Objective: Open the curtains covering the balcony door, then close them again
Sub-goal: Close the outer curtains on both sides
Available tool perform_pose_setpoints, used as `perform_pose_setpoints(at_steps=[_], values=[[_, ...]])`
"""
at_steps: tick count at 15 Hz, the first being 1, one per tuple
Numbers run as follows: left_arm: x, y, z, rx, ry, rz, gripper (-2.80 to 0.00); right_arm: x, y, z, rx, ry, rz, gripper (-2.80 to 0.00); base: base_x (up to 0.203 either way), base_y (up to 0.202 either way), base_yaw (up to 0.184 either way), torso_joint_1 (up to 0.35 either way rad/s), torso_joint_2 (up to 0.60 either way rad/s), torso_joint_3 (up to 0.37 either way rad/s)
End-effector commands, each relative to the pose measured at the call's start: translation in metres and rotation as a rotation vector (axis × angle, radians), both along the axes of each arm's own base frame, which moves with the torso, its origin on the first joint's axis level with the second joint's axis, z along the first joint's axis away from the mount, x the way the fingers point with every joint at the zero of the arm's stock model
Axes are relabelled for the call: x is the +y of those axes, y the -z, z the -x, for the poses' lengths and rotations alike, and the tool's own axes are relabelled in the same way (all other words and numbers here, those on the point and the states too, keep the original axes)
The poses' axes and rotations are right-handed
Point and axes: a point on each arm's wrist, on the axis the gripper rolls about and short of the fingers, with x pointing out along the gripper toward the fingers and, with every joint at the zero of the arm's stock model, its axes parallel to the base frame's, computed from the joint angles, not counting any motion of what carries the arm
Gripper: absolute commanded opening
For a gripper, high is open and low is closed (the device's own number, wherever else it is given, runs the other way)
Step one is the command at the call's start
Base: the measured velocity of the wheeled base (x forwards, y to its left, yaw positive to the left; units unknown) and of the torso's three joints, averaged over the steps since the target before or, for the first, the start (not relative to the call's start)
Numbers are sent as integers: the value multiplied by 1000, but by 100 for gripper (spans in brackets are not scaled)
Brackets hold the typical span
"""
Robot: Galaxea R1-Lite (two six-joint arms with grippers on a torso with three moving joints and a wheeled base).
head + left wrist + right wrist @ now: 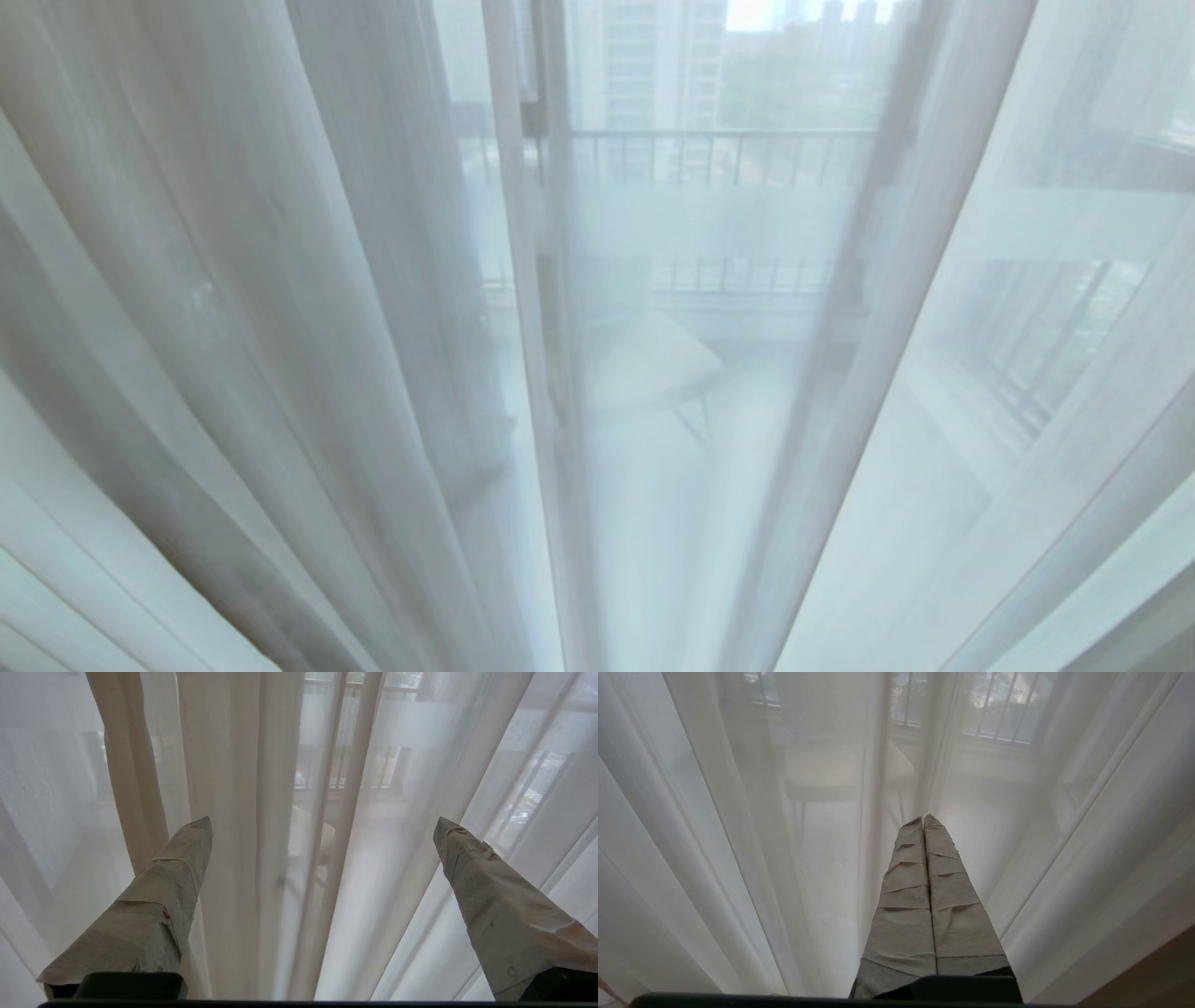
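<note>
Hanging in soft vertical folds, the curtains are seen across the whole head view, only the sheer white layer being visible, with the folds bunched more thickly on the left. Through the fabric the balcony door is made out as a dark upright frame near the middle, and a second dark upright is seen further right. Beyond the glass a railing, a pale chair and distant buildings are dimly shown. Neither arm is caught in the head view. In the left wrist view the left gripper is held just in front of the curtains, its two tape-wrapped fingers spread wide apart with several folds lying between them; nothing is clamped, and whether the tips touch the cloth cannot be told. In the right wrist view the right gripper is pointed at the sheer fabric, its wrapped fingers pressed flat together along their length, with nothing caught between them.
</note>
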Motion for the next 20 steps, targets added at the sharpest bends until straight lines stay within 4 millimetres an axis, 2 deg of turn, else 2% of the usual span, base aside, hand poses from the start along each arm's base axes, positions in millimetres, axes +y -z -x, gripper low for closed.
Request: perform_pose_setpoints(at_steps=[1, 7, 8, 9, 15, 20], values=[[0, 0, 1, -2, -1, 3, 0, 0, 0, 0, 0, -2, 1, -280, 0, 0, 0, 0, 0, 0], [0, 1, 0, 4, 0, 0, 0, 0, 0, 0, 0, 0, 1, -280, 0, 0, 0, 0, 0, 0], [0, 2, -1, 6, 0, -1, -158, 0, 0, 0, 0, 0, 1, -280, 0, 0, 0, 0, 0, 0], [0, 2, 0, 6, -2, -1, -280, 0, 0, 0, 0, 0, 1, -280, 0, 0, 0, 0, 0, 0], [1, 5, 3, -2, -5, 3, -280, 0, 0, 0, 0, 0, 1, -280, 0, 0, 0, 0, 0, 0], [11, 18, 23, -16, -7, 15, -280, 0, 0, 0, 0, -1, 1, -280, 0, 0, 0, 0, 0, 0]])
